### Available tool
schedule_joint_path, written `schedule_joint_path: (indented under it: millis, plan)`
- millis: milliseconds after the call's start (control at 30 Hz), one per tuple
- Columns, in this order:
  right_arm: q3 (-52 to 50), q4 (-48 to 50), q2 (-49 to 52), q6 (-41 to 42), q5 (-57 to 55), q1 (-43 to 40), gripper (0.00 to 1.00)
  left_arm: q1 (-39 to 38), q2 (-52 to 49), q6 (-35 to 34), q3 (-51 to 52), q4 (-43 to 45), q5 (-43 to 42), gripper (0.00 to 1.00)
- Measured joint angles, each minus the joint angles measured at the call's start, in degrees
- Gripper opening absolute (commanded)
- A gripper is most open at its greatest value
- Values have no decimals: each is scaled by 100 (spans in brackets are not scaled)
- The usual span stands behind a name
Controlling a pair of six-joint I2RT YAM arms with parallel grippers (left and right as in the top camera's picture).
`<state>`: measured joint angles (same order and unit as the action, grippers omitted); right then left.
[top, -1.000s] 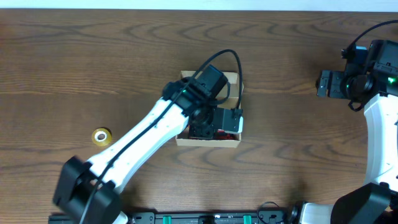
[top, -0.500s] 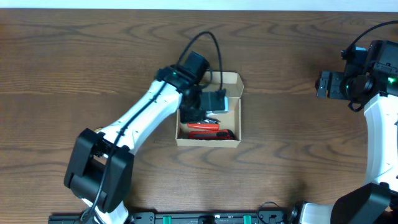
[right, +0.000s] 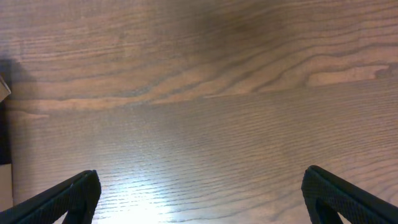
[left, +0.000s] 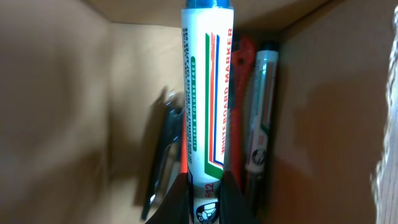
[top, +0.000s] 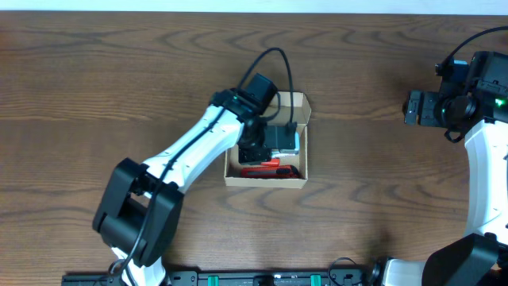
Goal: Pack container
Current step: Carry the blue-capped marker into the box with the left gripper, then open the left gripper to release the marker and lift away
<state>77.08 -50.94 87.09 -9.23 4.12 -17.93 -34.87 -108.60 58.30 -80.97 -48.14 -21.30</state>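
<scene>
Noting my left end effector [left: 205, 200] clenched on a white cylindrical whiteboard marker [left: 208, 93], down inside the small tan cardboard box [top: 296, 102] at the middle of the dark wooden counter [top: 119, 79]; right end effector [right: 202, 199] splayed wide, well apart.

White arms, black joints
Left arm [top: 190, 155]: looping black cable [top: 274, 51]; right arm [top: 482, 167]: green light [top: 500, 102], black right end effector [right: 200, 174].

The small tan cardboard container [top: 266, 181] sits upright and open-topped on the dark wood, partly filled.
</scene>
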Motion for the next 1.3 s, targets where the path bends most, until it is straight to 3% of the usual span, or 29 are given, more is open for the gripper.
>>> schedule_joint_path:
  millis: [33,67,133,167,233,300,400,700,733,800,867,1100,1300]
  plan:
    - [0,0,0,0,0,0,99,-44,-52,0,0,0,-2,30]
    - [0,0,0,0,0,0,99,-63,-85,-2,0,2,-7,34]
    - [0,-4,0,0,0,0,99,-94,-155,-35,0,-2,-31,33]
    - [0,-4,0,0,0,0,99,-94,-173,-66,0,-2,-42,38]
    - [0,-4,0,0,0,0,99,-92,-188,-127,0,-7,-39,66]
    - [0,-4,0,0,0,0,99,-87,-188,-142,0,-9,-42,59]
    - [0,-4,0,0,0,0,99,-87,-188,-155,0,-13,-37,57]
    - [0,-4,0,0,0,0,99,-87,-186,-365,-39,-151,175,61]
    - [0,-4,0,0,0,0,99,-87,-184,-439,-72,-190,214,64]
    - [0,-4,0,0,0,0,99,-87,-140,-638,-243,-428,332,82]
    - [0,-4,0,0,0,0,99,-87,-37,-942,-511,-726,483,98]
    - [0,-4,0,0,0,0,99,50,442,-2426,-1886,-2022,1423,95]
    - [0,-7,0,0,2,0,99,1390,800,-3825,-2433,-2973,2179,95]
